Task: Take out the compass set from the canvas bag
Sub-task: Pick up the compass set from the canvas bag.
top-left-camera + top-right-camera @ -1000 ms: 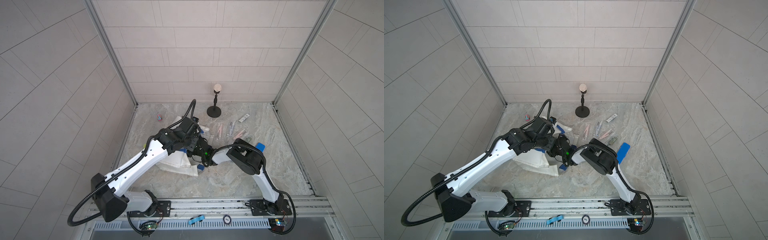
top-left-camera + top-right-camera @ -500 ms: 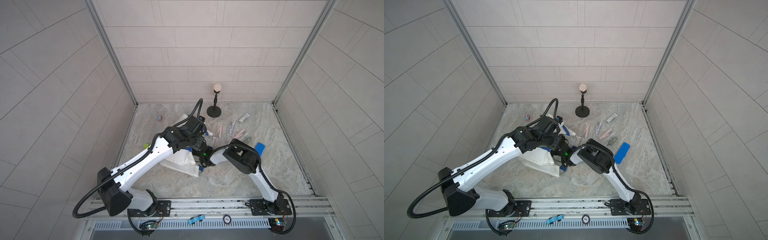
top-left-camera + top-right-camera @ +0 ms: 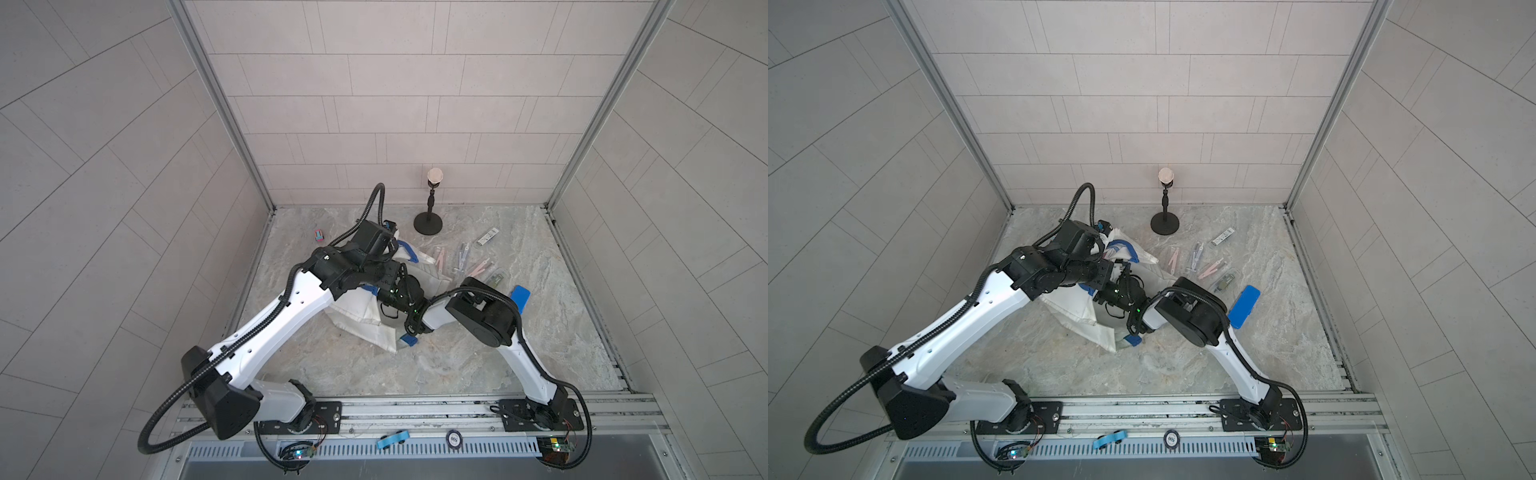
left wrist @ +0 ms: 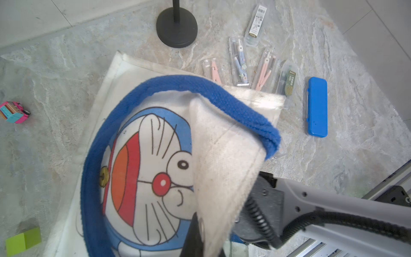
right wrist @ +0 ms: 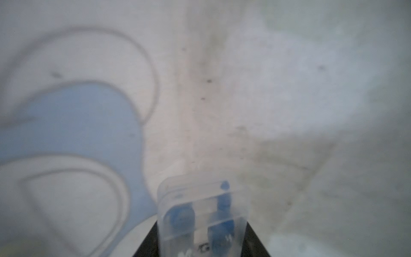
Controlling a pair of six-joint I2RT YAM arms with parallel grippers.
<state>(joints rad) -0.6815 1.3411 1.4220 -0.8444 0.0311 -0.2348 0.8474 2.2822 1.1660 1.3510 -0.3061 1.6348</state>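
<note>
Left of the canvas bag [image 3: 357, 318] and a little behind it, a pink and teal toy car [image 3: 318, 235] is lying on the marbled floor [image 3: 332, 365]. A green block [image 4: 23, 241] is sitting near the bag, showing only in the left wrist view.

Canvas bag: white, lying crumpled with its cartoon cat print facing up. Its blue strap handle [image 4: 222, 93] is arching over the print.

Left gripper [image 4: 195, 227]: jaws closed, pinching the bag's rim and lifting a flap of canvas.

Right gripper [image 5: 201, 243]: reaching inside the bag, its jaws pressing on both sides of the compass set [image 5: 200, 207]. The set is a clear case with blue parts, sitting inside the bag; this view is blurred.

Behind the bag, a black stand [image 3: 428, 226] is standing upright. Just right of the bag, several clear compass cases [image 3: 463, 259] are lying in a loose row. Farther right of the bag, a blue case [image 3: 519, 298] is lying flat.
</note>
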